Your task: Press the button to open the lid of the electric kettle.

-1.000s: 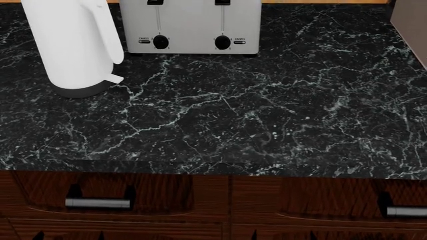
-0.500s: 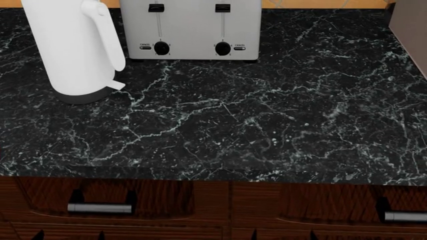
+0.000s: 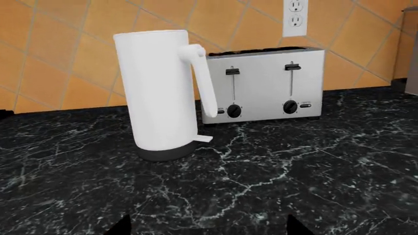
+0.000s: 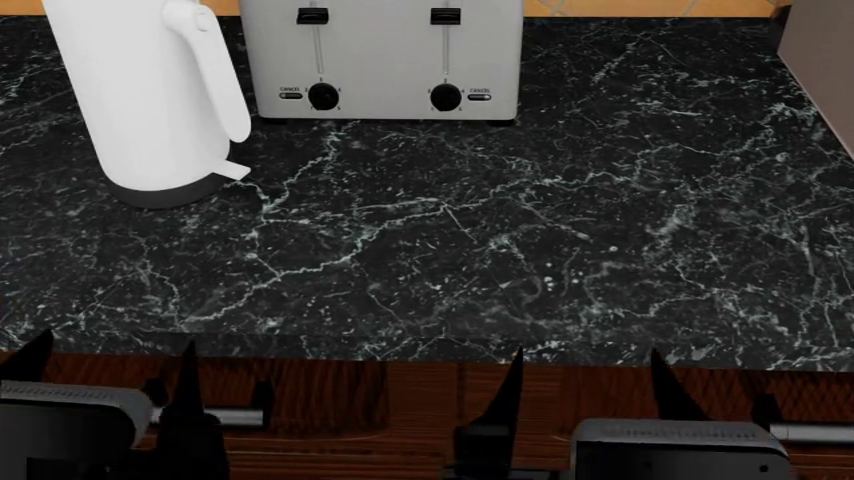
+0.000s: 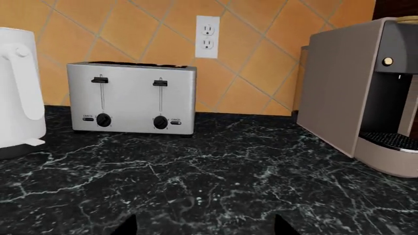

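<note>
The electric kettle is a tall white jug on a dark grey base, standing at the counter's far left with its curved handle towards the toaster. It also shows in the left wrist view and at the edge of the right wrist view. The button is a small round white spot at the handle's top. The lid shows only edge-on. My left gripper and right gripper are both open and empty, low at the counter's front edge, far from the kettle. Their tips also show in the wrist views.
A silver two-lever toaster stands right of the kettle against the tiled wall. A grey coffee machine stands at the far right. The black marble counter lies between them and my grippers. Wooden drawers with metal handles are below.
Both grippers have risen into the bottom of the head view, where only their fingertips showed before. The head view tilted slightly one second ago and has held since. The kettle has not moved.
</note>
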